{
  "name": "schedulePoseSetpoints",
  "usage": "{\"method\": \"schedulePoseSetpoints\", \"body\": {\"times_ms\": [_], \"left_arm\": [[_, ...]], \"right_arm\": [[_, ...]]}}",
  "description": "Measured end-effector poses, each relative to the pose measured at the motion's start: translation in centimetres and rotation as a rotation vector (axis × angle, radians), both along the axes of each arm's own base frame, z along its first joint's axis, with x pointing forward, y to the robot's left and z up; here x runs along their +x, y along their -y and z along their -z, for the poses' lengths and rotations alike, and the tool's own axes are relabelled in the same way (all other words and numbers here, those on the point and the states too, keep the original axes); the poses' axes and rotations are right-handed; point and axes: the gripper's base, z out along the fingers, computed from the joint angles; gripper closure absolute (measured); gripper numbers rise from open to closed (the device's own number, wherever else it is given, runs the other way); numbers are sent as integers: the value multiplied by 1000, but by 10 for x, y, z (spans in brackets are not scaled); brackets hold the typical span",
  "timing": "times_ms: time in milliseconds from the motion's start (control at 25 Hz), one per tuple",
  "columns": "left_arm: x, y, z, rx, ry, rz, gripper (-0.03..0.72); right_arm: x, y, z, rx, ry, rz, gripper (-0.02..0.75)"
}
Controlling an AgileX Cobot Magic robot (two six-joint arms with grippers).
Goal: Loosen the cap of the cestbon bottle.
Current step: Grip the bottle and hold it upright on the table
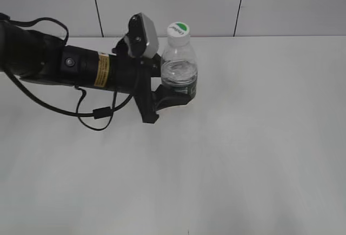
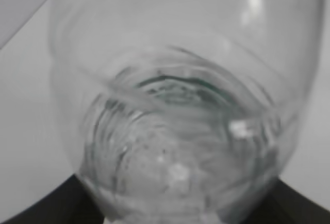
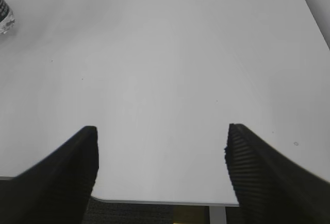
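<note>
Left jaws grip the upright cestbon bottle (image 1: 180, 73), cap (image 1: 178, 29) topmost; right jaws gape empty.

White, green-marked cap (image 1: 179, 29); black claw (image 1: 175, 98)

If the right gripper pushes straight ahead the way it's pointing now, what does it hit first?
Probably nothing but the bare table. The open right gripper faces empty white surface; the cestbon bottle sits far off at the left edge, outside that line.
</note>
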Motion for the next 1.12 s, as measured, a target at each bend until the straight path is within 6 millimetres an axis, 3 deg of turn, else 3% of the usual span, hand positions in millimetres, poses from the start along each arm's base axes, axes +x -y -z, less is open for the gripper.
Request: {"method": "schedulePoseSetpoints", "body": {"times_ms": [240, 560, 1120], "left_arm": [[6, 30, -10, -37, -17, 13, 274], [-16, 64, 4, -19, -54, 101, 274], [-22, 69, 59, 7, -195, 117, 274]], "right_arm": [[0, 0, 0, 0, 0, 0, 150], [0, 0, 0, 0, 0, 0, 150], [0, 0, 0, 0, 0, 0, 150]]}}
